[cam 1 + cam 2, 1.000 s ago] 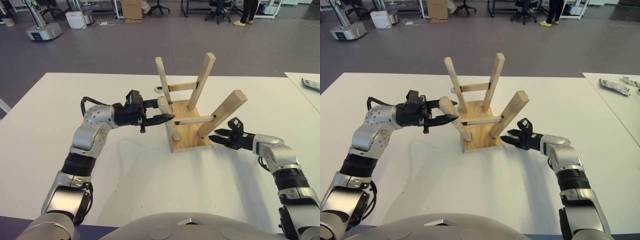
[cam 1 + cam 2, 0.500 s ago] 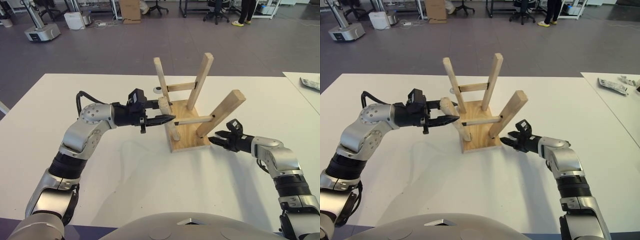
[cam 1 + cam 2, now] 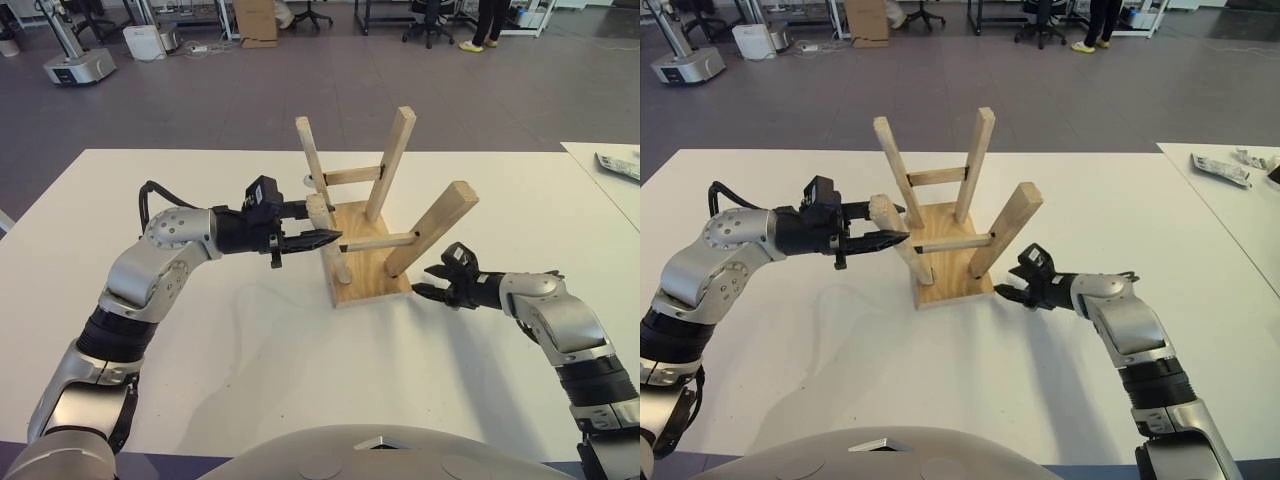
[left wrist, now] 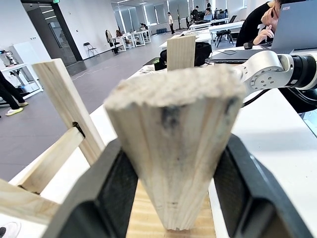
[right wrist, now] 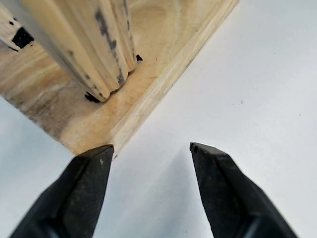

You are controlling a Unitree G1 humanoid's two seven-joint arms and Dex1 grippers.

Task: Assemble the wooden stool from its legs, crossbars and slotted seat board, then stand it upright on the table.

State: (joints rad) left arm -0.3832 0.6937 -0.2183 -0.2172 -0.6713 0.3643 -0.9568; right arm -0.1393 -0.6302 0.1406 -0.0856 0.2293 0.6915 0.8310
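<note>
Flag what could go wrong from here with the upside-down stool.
1. The left gripper clamps only the top end of one leg; a lift or twist there may pull it out of the seat board or tip the stool.
2. The right gripper is open with one fingertip at the board's corner; closing there may slip off and shove the stool across the table.

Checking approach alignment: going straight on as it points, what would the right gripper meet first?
The right gripper would probably meet the corner of the seat board first; one finger lies at its edge, the other over the table.
</note>
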